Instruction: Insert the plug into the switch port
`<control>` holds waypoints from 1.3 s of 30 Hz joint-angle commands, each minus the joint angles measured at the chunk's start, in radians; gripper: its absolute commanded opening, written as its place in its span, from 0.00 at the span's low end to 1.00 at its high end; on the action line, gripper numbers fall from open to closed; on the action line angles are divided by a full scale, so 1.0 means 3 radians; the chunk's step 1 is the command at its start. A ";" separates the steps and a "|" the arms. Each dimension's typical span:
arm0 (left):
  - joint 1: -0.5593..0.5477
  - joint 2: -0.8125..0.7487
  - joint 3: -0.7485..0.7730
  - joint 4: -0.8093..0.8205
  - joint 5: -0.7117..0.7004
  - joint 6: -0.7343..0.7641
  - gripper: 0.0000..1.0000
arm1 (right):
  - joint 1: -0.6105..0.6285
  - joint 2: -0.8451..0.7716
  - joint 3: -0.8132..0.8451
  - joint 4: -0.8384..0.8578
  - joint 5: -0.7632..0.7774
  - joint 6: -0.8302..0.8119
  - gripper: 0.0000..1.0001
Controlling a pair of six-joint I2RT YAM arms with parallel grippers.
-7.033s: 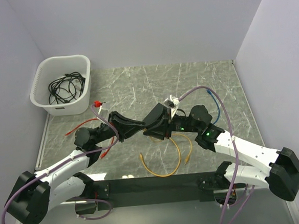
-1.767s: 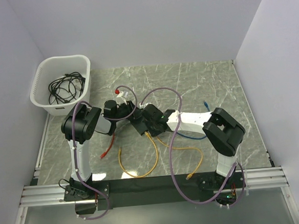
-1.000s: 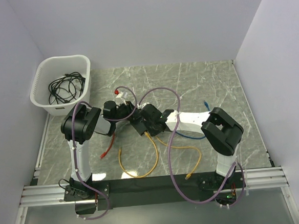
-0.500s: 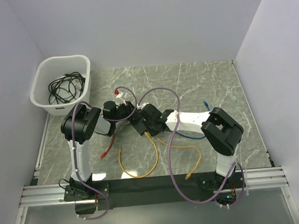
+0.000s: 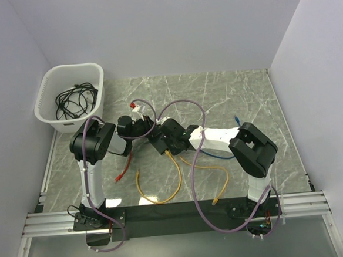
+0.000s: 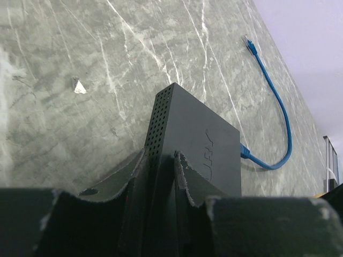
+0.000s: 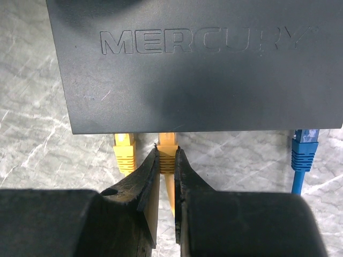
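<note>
Top external view, items as I read them from my remote station, left to right.

1. White basket (image 5: 71,122), far left corner of the tabletop (image 5: 240,94); a tangle of black cables (image 5: 75,97) lies inside.
2. Red cable (image 5: 125,166), loose on the tabletop beside the left arm.
3. Left end effector (image 6: 159,163): clenched on the switch (image 6: 209,144), fingers astride its perforated side edge, as the left wrist view shows.
4. Switch: flat black box, mid-tabletop, between the two end effectors, lettered face up in the right wrist view.
5. Right end effector (image 7: 166,160): grasping the plug (image 7: 167,142), yellow, its nose at the switch's port edge. I cannot tell whether it is fully seated.
6. Second yellow plug (image 7: 124,150), in the port just left of it in that view.
7. Blue plug (image 7: 304,150), at the same edge, well to the right.
8. Yellow cable (image 5: 178,175), looping toward the arm bases.
9. Blue cable (image 6: 284,123), curving away over the tabletop.
</note>
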 commanded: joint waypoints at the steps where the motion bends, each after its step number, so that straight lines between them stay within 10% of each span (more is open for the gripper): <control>1: -0.0112 0.0157 -0.0134 -0.0377 0.0484 0.0015 0.19 | -0.0150 0.0057 0.0346 0.1027 0.0305 -0.0040 0.00; 11: -0.0112 0.0111 -0.0129 -0.0423 0.0458 0.0026 0.21 | -0.0161 0.0109 0.0351 0.1134 0.0203 -0.0071 0.00; 25: -0.0045 -0.0288 0.0086 -0.1302 -0.0171 0.0327 0.57 | -0.0155 0.0047 0.0243 0.0976 0.0141 0.0103 0.00; 39: 0.0067 -0.0457 0.0582 -0.2126 -0.0508 0.0583 0.59 | -0.0084 -0.0111 0.0029 0.0858 0.0197 0.0149 0.32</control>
